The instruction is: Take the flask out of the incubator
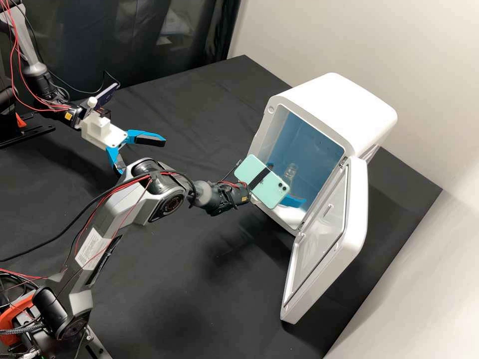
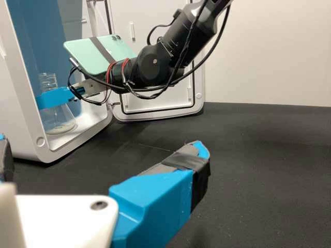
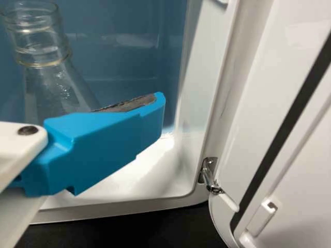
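High view, reading from the left: my left gripper (image 1: 130, 148) hangs spread wide and empty, well away from the incubator (image 1: 344, 107). My right gripper (image 1: 293, 199) sits inside the incubator's open mouth, right at the flask (image 1: 291, 172), which stands upright on the incubator's floor, neck up. Whether it grips the flask I cannot tell. The right arm is plainly nearer.

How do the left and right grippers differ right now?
The left gripper hangs over the bench, well clear of the incubator; the right gripper is inside the incubator, beside the flask. The left gripper is open and empty; whether the right gripper grips the flask cannot be told. Both are white and blue.
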